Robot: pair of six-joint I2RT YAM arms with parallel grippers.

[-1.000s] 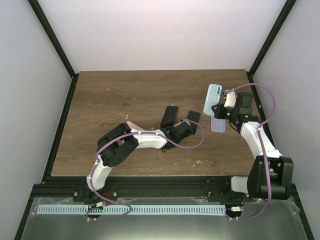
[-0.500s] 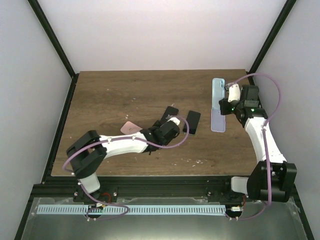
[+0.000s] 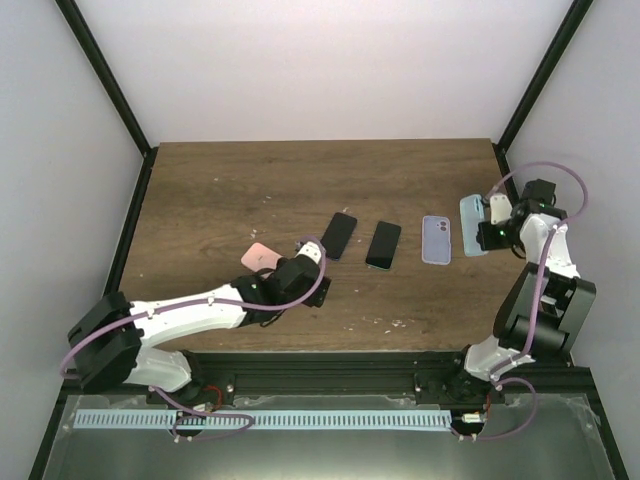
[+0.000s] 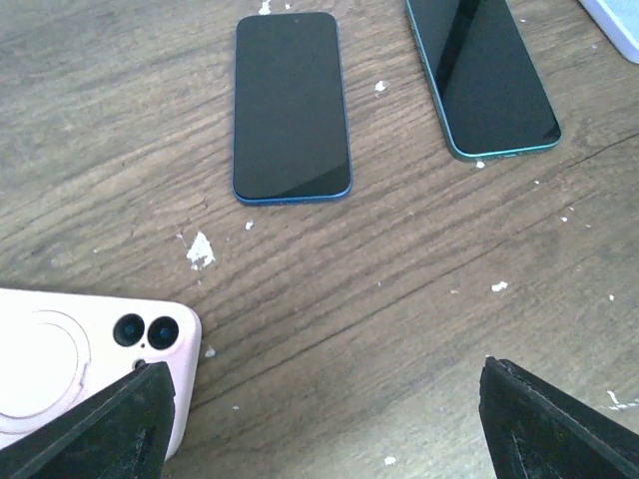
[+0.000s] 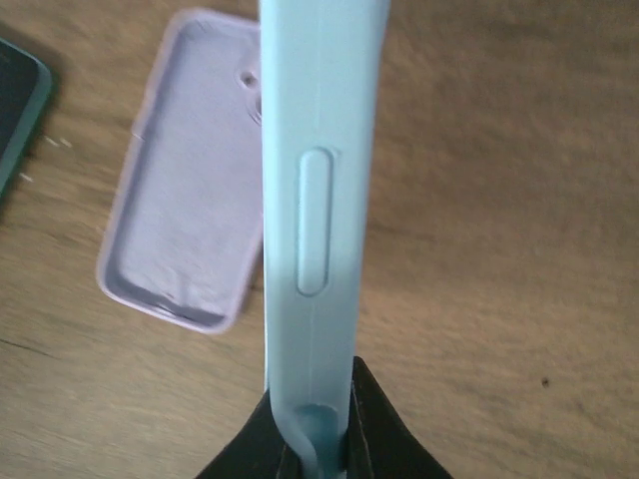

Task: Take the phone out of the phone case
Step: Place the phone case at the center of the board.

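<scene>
The left gripper (image 4: 319, 409) stands with its 2 black fingers wide apart and nothing between them, low over the brown wooden table (image 3: 200, 190). In the left wrist view its left finger (image 4: 140, 414) sits just by the corner of a pink phone case (image 4: 70, 369) that lies back-up, with 2 camera lenses and a round ring showing, so a phone seems to be inside it. Beyond the fingers lie 2 bare phones, screens up and dark: a dark blue-rimmed phone (image 4: 291, 105), and just to its right a teal-rimmed phone (image 4: 482, 75). They lie side by side and apart. White crumbs (image 4: 200, 249) are scattered on the wood around them. The right gripper (image 5: 319, 449) is clamped on the end of a light blue silicone phone case (image 5: 315, 200), which the right wrist view shows edge-on with a long side button. Nothing is inside it. In the top view this case (image 3: 472, 222) is held near the table's right edge, just right of an empty lilac silicone case (image 3: 437, 240) lying open side up. From left to right the row reads pink case (image 3: 262, 257), blue-rimmed phone (image 3: 339, 234), teal-rimmed phone (image 3: 383, 245), lilac case, light blue case.
</scene>
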